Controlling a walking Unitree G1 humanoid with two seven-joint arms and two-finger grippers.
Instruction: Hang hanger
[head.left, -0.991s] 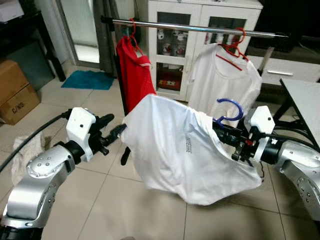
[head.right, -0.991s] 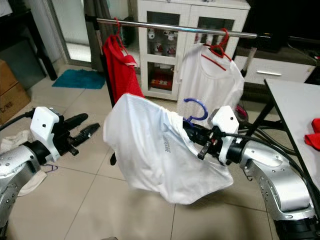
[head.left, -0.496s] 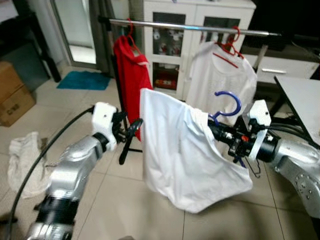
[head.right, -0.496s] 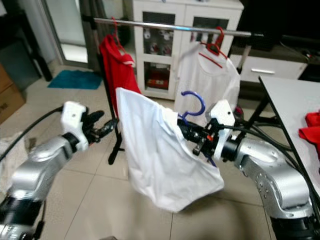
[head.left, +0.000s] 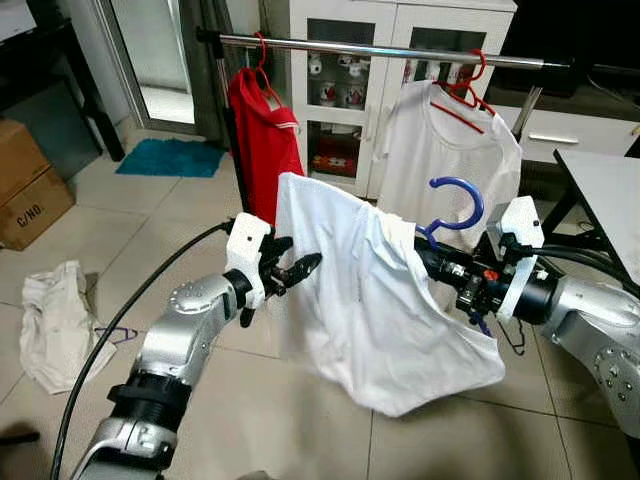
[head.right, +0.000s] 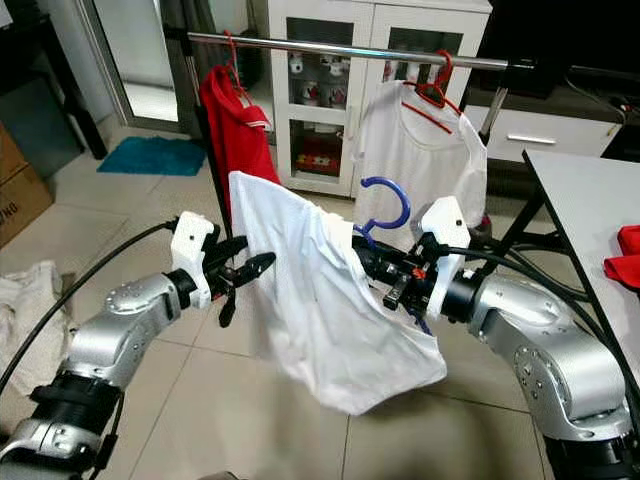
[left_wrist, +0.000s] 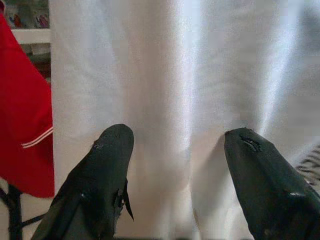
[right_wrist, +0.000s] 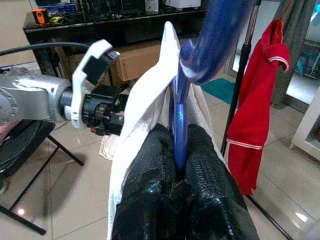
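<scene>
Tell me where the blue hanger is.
The blue hanger is in the right hand, carrying a white shirt, below the rail.

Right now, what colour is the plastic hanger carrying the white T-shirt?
Blue plastic hanger, gripped by the right end effector; clearest in the left eye view.

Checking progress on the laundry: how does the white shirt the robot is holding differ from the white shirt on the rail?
The held white shirt sits on a blue hanger clamped in the right end effector, below the rail; the hung white shirt is on a red hanger hooked over it. The held one droops bunched; the hung one hangs flat. Both are white tees.
</scene>
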